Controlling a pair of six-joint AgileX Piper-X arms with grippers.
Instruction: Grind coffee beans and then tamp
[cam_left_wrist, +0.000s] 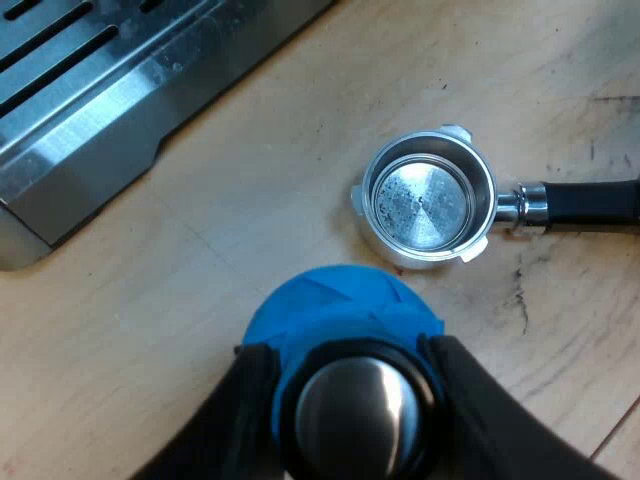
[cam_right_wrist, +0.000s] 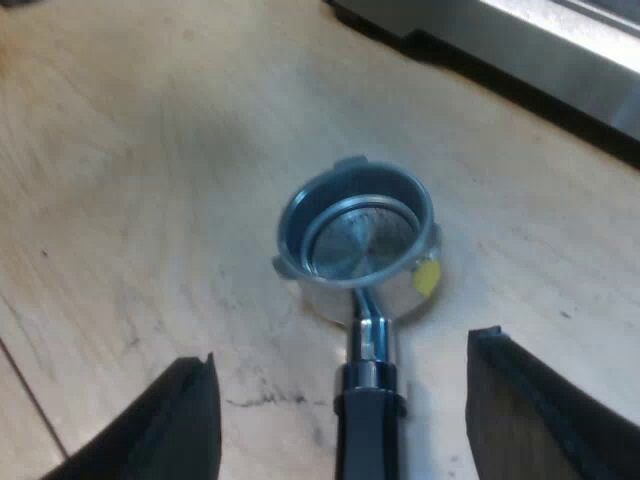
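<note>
The metal holder (cam_left_wrist: 430, 198) lies loose on the wooden table, its basket empty and shiny, its dark handle (cam_left_wrist: 592, 203) pointing away from the machine. My left gripper (cam_left_wrist: 355, 400) is shut on the blue tamper (cam_left_wrist: 340, 310), gripping around its metal knob, a short way from the holder's rim. In the right wrist view the holder (cam_right_wrist: 358, 243) lies just ahead of my right gripper (cam_right_wrist: 343, 420), which stands open with its fingers (cam_right_wrist: 185, 415) on either side of the holder's handle (cam_right_wrist: 368, 425), not touching it.
The espresso machine's steel drip tray (cam_left_wrist: 90, 110) with its slotted grate stands close to the holder, and its base edge (cam_right_wrist: 540, 60) runs beyond the holder. Wooden table (cam_left_wrist: 200, 300) lies around them.
</note>
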